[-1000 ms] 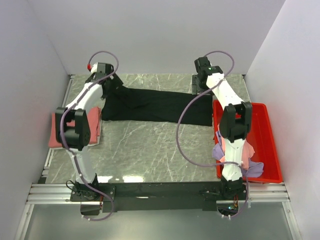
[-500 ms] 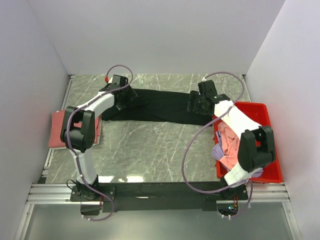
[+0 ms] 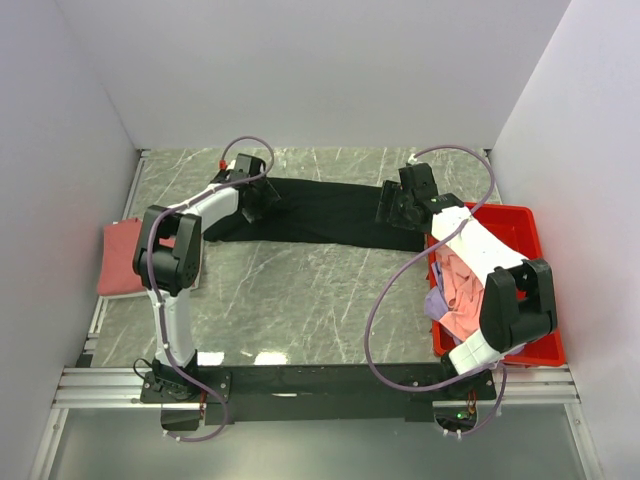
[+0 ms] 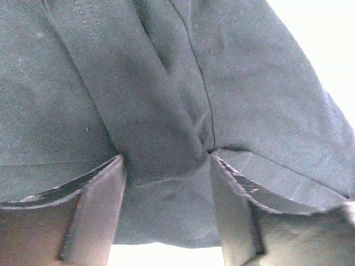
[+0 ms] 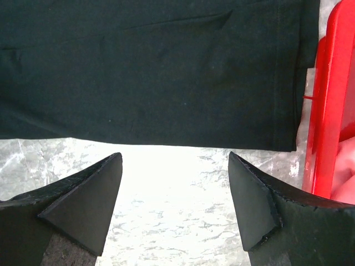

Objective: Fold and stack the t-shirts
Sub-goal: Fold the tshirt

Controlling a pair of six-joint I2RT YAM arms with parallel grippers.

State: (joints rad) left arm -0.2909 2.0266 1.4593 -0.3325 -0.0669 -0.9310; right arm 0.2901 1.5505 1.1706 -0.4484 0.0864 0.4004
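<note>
Left arm (image 3: 205,208) stretches far forward, elbow cocked out on the left, and the left gripper (image 3: 256,196) points down with jaws parted. Right arm (image 3: 470,240) bows out to the right and angles back inward; the right gripper (image 3: 398,205) hovers well above the desk, jaws spread wide.

Pretty bare setup: a desk (image 3: 300,290) with a grey marble-look top and pale veins running through it. It's boxed in by plain white panels: left wall (image 3: 50,200), back wall (image 3: 310,70), right wall (image 3: 590,150). An aluminium rail (image 3: 320,383) runs along the near edge. Lighting's bright and even, with a glare patch (image 3: 262,357) near the front.
</note>
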